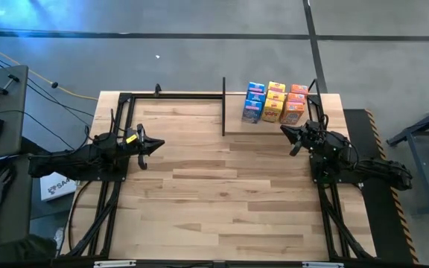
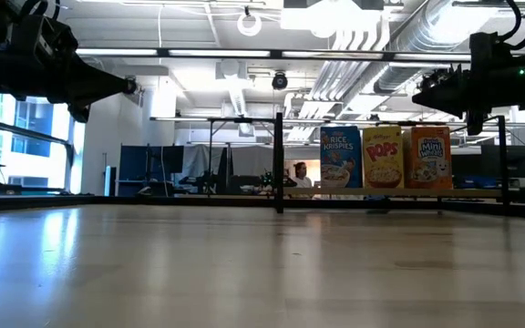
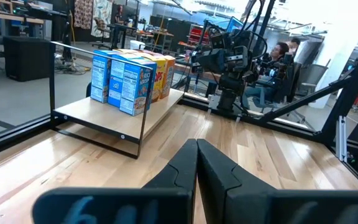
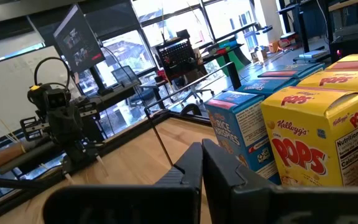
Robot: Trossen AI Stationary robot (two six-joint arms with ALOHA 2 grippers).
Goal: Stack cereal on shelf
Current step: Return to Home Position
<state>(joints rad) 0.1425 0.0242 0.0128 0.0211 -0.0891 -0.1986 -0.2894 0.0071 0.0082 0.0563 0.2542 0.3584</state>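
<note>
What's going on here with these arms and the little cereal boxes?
Nothing is being handled right now. The cereal boxes stand in blue, yellow and orange rows on the small shelf at the table's far right. The left gripper and right gripper both hang shut and empty above the table.

We see the low view lit from behind: the ceiling lights (image 2: 250,22) and a bright window (image 2: 16,128) outshine the foreground, so the left arm (image 2: 57,73) and right arm (image 2: 486,82) read as near-black silhouettes, while the cereal boxes (image 2: 383,157) keep evenly lit fronts. We note a pale sheen of glare on the tabletop (image 2: 53,246) nearest that window, fading to duller brown further over. From above we find the table bright under even overhead light, with a streak of glare on the floor (image 1: 21,33), and daylight washes out the far windows (image 4: 166,25) in the right wrist view.
</note>
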